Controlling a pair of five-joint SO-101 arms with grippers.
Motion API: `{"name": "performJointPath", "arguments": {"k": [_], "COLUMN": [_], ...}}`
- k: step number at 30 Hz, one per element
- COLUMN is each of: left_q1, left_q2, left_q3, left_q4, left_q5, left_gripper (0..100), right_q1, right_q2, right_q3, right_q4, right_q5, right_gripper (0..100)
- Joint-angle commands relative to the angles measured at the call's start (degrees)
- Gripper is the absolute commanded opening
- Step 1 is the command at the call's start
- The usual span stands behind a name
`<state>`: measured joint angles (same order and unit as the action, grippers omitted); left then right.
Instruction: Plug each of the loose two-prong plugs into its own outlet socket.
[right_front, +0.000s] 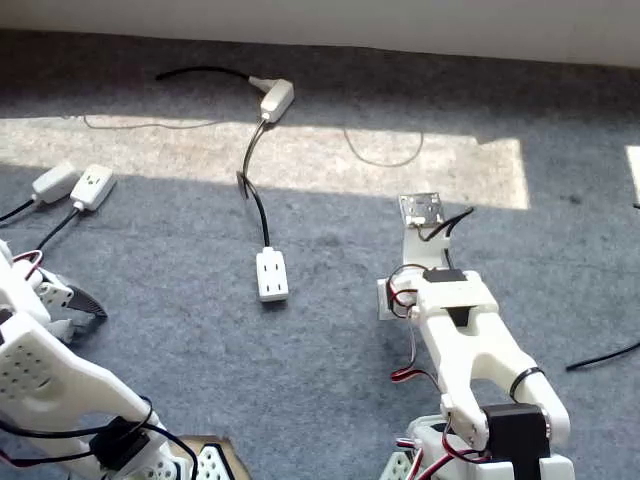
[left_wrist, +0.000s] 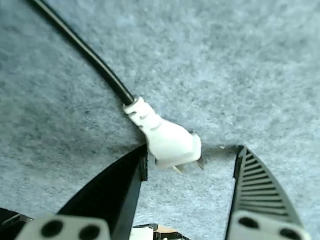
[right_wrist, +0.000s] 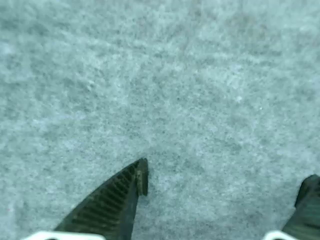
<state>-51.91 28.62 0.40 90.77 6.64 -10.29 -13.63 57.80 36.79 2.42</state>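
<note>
Grey carpet-like fabric is spread over the tabletop (right_front: 330, 380), and the left arm (right_front: 40, 370) and right arm (right_front: 470, 330) are seen at its near edge. The left tool (left_wrist: 192, 157) is held wide open, with one dark finger on each side of a white plug (left_wrist: 170, 142). Whether the nearer finger is actually touching the plug can't be told.

The plug is a stubby, rounded white body with a ribbed collar where the black cable (left_wrist: 85, 52) goes in, and it's laid flat on the fabric. Its long axis is set on a diagonal across the gap. The two metal prongs are pointed back toward the tool, and the cable is trailed away from the other end.

The right tool (right_wrist: 225, 180) is spread open too, with bare fabric between its fingers.

Further out, around the middle of the tabletop, a white outlet socket (right_front: 272, 275) is laid flat with its slotted face up and its long axis running near to far. Its black cord (right_front: 258, 205) is led off the far end and curved up to a white connector (right_front: 278, 98) close to the far edge.

Over on the left side, a rounded cord end (right_front: 55, 182) and a squarer cord end (right_front: 92, 187) are laid side by side. Both are white, and their cables are run back toward the left arm.
</note>
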Motion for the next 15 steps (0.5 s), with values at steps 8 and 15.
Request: {"name": "performJointPath", "arguments": {"k": [8, 15], "left_q1": [0.1, 3.7], "left_q2": [-3.9, -3.8], "left_q3": [-4.6, -8.1], "left_q4": [-1.3, -1.3], "left_q5": [0.9, 8.0], "left_gripper": [28, 28], "right_q1": [-0.3, -0.3], "right_q2": [-1.8, -1.8], "right_q3": [-0.2, -0.2], "right_q4": [-0.9, -0.9], "right_q5": [-0.4, -0.4], "right_gripper": [43.6, 43.6]}}
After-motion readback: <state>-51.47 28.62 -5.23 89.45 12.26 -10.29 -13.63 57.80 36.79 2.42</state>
